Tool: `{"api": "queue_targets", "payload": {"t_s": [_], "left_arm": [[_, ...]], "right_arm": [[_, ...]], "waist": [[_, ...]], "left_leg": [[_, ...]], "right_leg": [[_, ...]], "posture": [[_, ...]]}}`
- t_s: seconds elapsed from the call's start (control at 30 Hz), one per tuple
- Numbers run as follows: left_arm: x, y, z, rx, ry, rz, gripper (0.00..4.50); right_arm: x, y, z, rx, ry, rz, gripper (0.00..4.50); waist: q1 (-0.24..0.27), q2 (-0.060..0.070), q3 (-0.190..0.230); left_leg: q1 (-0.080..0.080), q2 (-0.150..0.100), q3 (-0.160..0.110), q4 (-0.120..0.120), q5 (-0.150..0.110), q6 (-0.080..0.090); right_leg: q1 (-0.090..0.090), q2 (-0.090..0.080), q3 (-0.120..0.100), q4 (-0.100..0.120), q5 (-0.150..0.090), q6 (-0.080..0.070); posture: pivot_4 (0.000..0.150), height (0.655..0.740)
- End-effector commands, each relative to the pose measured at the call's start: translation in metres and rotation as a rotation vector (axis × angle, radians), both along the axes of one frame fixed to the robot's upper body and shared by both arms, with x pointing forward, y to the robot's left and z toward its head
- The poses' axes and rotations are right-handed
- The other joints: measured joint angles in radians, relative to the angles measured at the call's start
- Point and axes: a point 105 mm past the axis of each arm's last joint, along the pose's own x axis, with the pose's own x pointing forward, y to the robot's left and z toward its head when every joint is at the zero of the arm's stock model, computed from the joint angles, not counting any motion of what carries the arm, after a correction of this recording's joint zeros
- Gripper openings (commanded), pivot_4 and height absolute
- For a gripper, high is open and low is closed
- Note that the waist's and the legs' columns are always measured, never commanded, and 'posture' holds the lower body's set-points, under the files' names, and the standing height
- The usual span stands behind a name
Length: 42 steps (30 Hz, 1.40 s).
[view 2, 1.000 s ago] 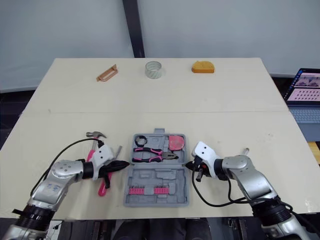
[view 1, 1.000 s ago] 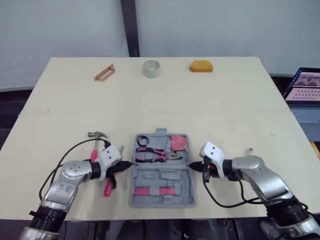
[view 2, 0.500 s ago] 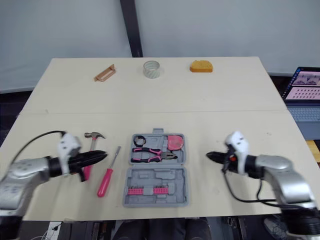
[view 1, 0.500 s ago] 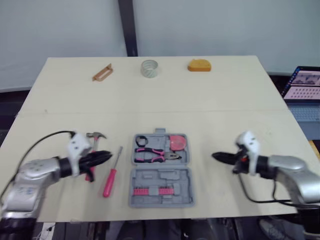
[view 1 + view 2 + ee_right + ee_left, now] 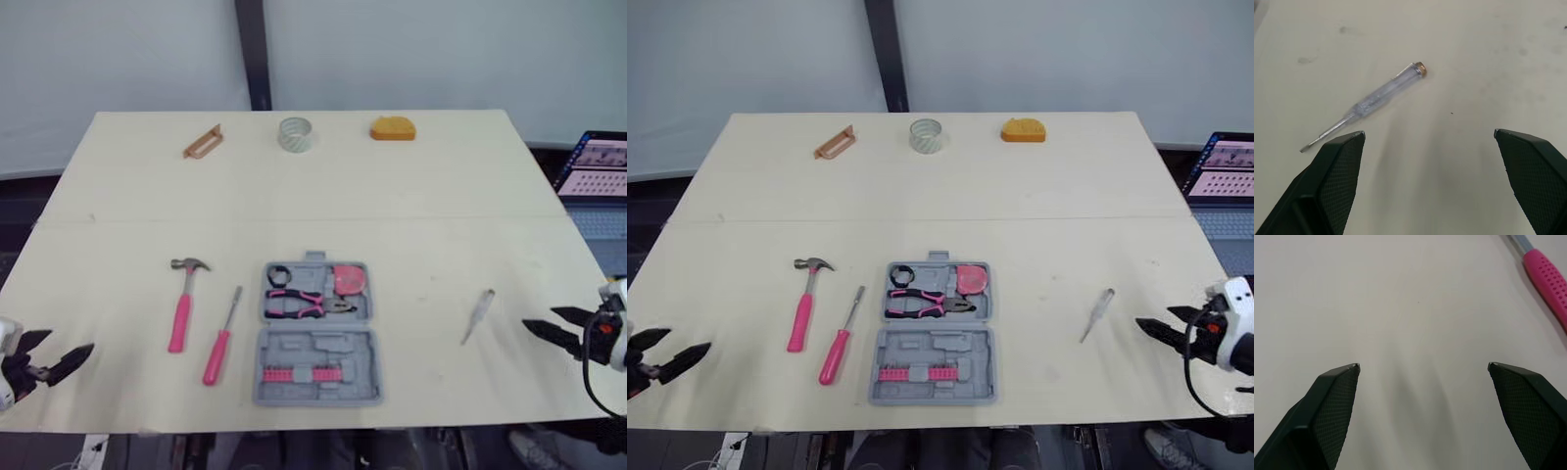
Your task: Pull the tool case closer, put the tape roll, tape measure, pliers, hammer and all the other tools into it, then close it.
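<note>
The grey tool case [image 5: 315, 338] lies open near the table's front middle, with pink pliers [image 5: 304, 302] and a pink tape measure [image 5: 347, 279] in its far half and a row of bits in its near half. Left of it lie a pink-handled hammer [image 5: 182, 305] and a pink screwdriver [image 5: 221, 339]. To its right lies a clear tester screwdriver [image 5: 478, 315]. The tape roll [image 5: 295, 134] and an orange bread-slice-shaped piece [image 5: 392, 128] sit at the far edge. My left gripper [image 5: 61, 348] is open over the front left corner. My right gripper [image 5: 1154, 316] is open at the front right, beside the tester [image 5: 1376, 98].
A tan wooden piece [image 5: 203, 142] lies at the far left edge. A laptop [image 5: 593, 166] stands off the table's right side. The hammer's pink handle [image 5: 1547, 289] shows ahead of my left gripper [image 5: 1422, 366].
Both arms have drawn back from the case's sides to the table's front corners. Both grippers went from shut to open. The case stays where it was.
</note>
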Motion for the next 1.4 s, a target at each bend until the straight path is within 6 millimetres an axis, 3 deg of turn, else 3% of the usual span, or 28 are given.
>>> {"api": "queue_targets", "payload": {"t_s": [0.03, 0.4, 0.53, 0.67, 0.83, 0.93, 1.0, 1.13, 1.23, 1.4], "left_arm": [[-0.004, 0.009, 0.008, 0.031, -0.039, 0.032, 4.5], [0.003, 0.007, 0.009, 0.035, -0.048, 0.01, 4.5], [0.019, -0.013, 0.021, 0.015, -0.092, -0.081, 4.5], [0.045, -0.059, 0.038, -0.021, -0.14, -0.273, 4.5], [0.076, -0.142, 0.059, -0.048, -0.201, -0.615, 4.5], [0.085, -0.18, 0.067, -0.044, -0.218, -0.768, 4.5], [0.089, -0.217, 0.07, -0.042, -0.233, -0.939, 4.5], [0.085, -0.277, 0.074, -0.068, -0.274, -1.216, 4.5], [0.08, -0.304, 0.069, -0.078, -0.29, -1.337, 4.5], [0.083, -0.336, 0.067, -0.099, -0.362, -1.419, 4.5]], "right_arm": [[0.002, -0.01, 0.012, -0.027, -0.055, -0.028, 4.47], [0.004, -0.005, 0.009, -0.031, -0.067, -0.024, 4.47], [0.004, 0.005, 0.016, -0.005, -0.095, -0.026, 4.47], [0.003, 0.036, 0.021, -0.008, -0.132, -0.038, 4.47], [0.007, 0.07, 0.019, -0.027, -0.2, -0.191, 4.47], [0.008, 0.088, 0.016, -0.039, -0.214, -0.245, 4.47], [0.01, 0.095, 0.017, -0.011, -0.233, -0.332, 4.47], [0.013, 0.108, 0.021, -0.034, -0.265, -0.455, 4.47], [0.012, 0.105, 0.02, -0.059, -0.264, -0.573, 4.47], [0.011, 0.111, 0.002, -0.079, -0.22, -0.615, 4.47]], "waist": [[-0.005, 0.0, 0.0], [-0.008, 0.0, 0.0], [-0.005, 0.0, 0.0], [0.007, 0.0, 0.0], [0.018, 0.001, 0.0], [0.019, 0.001, 0.0], [0.018, 0.001, 0.0], [0.018, 0.002, -0.001], [0.013, 0.002, -0.001], [0.013, 0.002, -0.001]], "left_leg": [[0.0, 0.0, 0.0, 0.0, 0.0, 0.0], [0.0, 0.0, 0.0, 0.0, 0.0, 0.0], [0.0, 0.0, 0.0, 0.0, 0.0, 0.0], [0.0, 0.0, -0.001, 0.001, 0.0, 0.0], [0.0, 0.0, -0.001, 0.001, 0.0, 0.0], [0.0, 0.0, 0.0, 0.001, 0.0, -0.001], [0.0, 0.0, 0.0, 0.001, 0.0, -0.001], [0.0, 0.0, 0.0, 0.002, 0.001, -0.001], [0.0, 0.0, 0.0, 0.001, 0.001, -0.001], [0.0, 0.0, 0.0, 0.002, 0.001, -0.001]], "right_leg": [[0.0, 0.0, 0.0, 0.0, 0.0, 0.0], [0.0, 0.0, 0.0, 0.0, 0.0, 0.0], [0.0, 0.0, 0.0, 0.0, 0.0, 0.0], [0.0, 0.0, 0.0, 0.001, 0.0, 0.0], [0.0, 0.0, 0.001, 0.002, 0.0, 0.0], [-0.001, 0.0, 0.001, 0.002, 0.0, 0.0], [-0.001, 0.0, 0.001, 0.003, 0.0, 0.0], [-0.001, 0.001, 0.002, 0.003, 0.0, 0.0], [-0.001, 0.001, 0.002, 0.003, 0.0, 0.0], [-0.001, 0.001, 0.002, 0.003, 0.0, 0.0]], "posture": [[0.15, 0.74], [0.15, 0.74], [0.15, 0.74], [0.15, 0.74], [0.15, 0.74], [0.15, 0.74], [0.15, 0.74], [0.15, 0.74], [0.15, 0.74], [0.15, 0.74]]}}
